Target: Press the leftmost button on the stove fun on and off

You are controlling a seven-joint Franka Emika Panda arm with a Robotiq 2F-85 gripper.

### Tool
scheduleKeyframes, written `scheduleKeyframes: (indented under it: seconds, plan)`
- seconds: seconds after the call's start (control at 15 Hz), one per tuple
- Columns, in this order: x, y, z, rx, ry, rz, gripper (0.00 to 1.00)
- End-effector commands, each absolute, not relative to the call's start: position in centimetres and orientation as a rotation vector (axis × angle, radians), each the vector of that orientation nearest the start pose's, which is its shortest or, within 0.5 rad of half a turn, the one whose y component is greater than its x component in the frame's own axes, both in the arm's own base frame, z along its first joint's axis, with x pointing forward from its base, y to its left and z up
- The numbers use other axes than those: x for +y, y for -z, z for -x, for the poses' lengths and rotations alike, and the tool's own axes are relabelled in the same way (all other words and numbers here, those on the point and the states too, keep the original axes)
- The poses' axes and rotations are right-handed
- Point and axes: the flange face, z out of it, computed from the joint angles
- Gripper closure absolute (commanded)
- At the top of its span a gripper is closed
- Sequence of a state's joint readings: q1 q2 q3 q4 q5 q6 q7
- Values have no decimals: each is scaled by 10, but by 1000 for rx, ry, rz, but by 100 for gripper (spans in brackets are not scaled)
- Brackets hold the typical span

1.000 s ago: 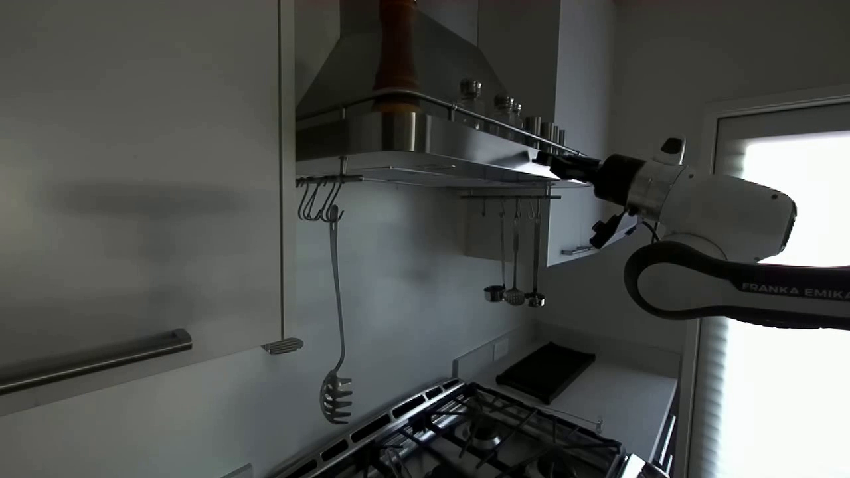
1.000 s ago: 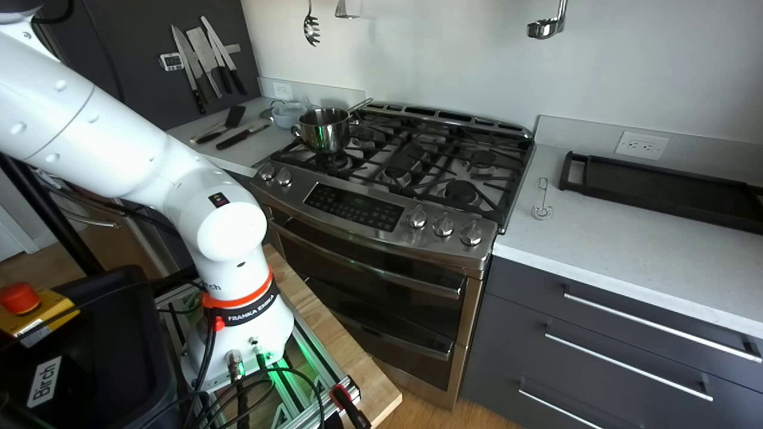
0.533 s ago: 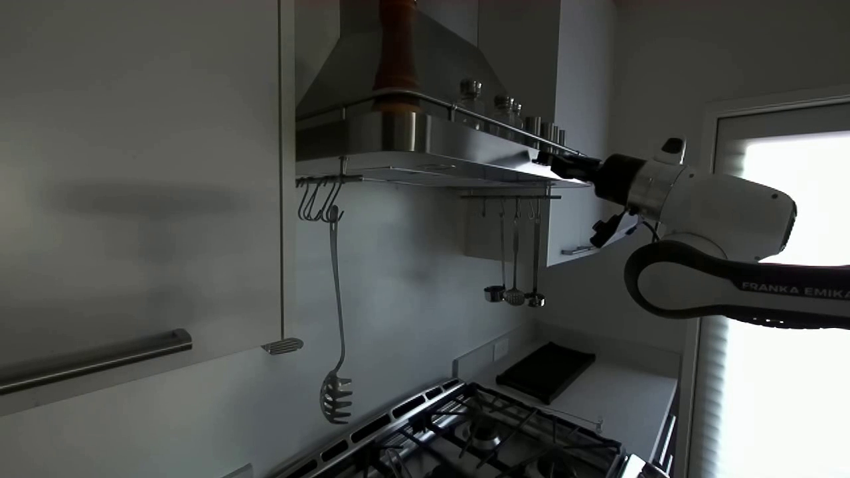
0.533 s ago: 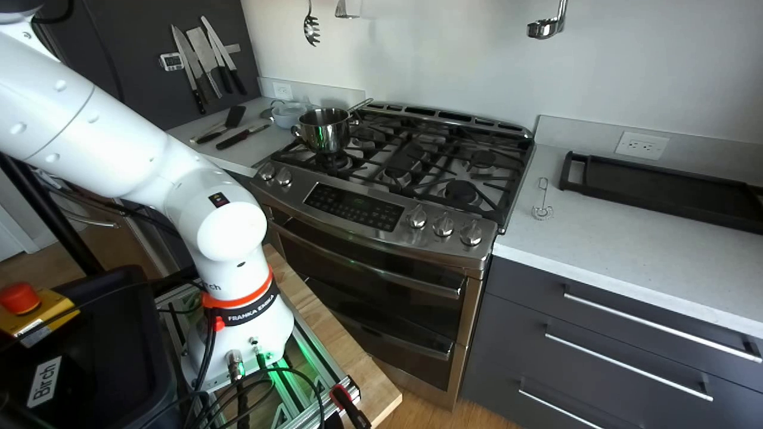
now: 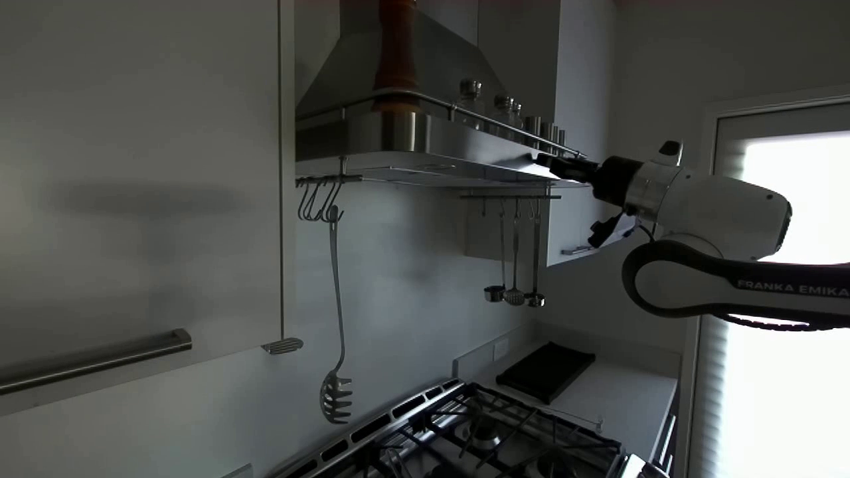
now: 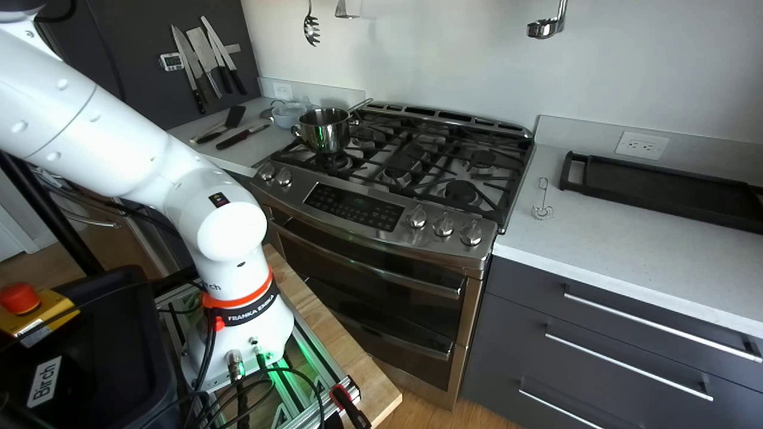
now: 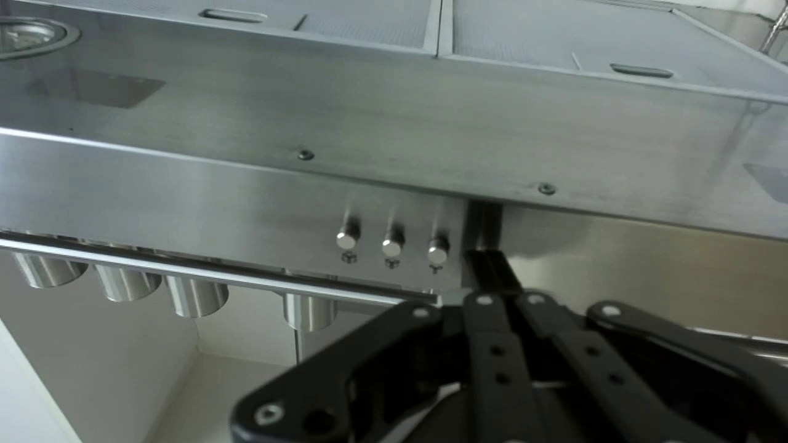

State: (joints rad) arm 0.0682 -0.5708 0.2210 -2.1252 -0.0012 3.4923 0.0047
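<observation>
The stove fan is a steel hood (image 5: 465, 143) above the stove, also close up in the wrist view (image 7: 203, 191), which stands upside down. Three small round metal buttons (image 7: 393, 246) with fan symbols show on its front face. The nearest to my fingers is the picture-right button (image 7: 438, 252). My gripper (image 7: 489, 261) is shut, with its fingertips together at the hood's front, just beside that button. The tips hide the patch of face behind them; I cannot tell whether another button is there or whether they touch. In an exterior view the gripper (image 5: 541, 160) is at the hood's front edge.
A rail (image 5: 491, 123) runs along the hood's top edge, with glass jars (image 5: 471, 99), metal canisters (image 7: 197, 295) and a wooden mill (image 5: 397, 60) behind it. Utensils (image 5: 514, 259) hang beneath the hood. A pot (image 6: 325, 131) stands on the stove (image 6: 411, 155).
In an exterior view the arm and hand have shifted slightly left, toward the hood. A dark reflection now shows on the hood face by the fingertips. The gripper stays shut.
</observation>
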Motion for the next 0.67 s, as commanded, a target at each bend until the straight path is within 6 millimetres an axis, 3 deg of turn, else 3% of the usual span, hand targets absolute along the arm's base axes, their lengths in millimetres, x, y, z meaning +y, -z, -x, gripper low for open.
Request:
scheduleKeyframes:
  seconds: [0.0,0.6]
  plan:
    - [155,-845,-335,-352,2405,1681,100]
    - [156,-845,-337,-351,2387,1680,100]
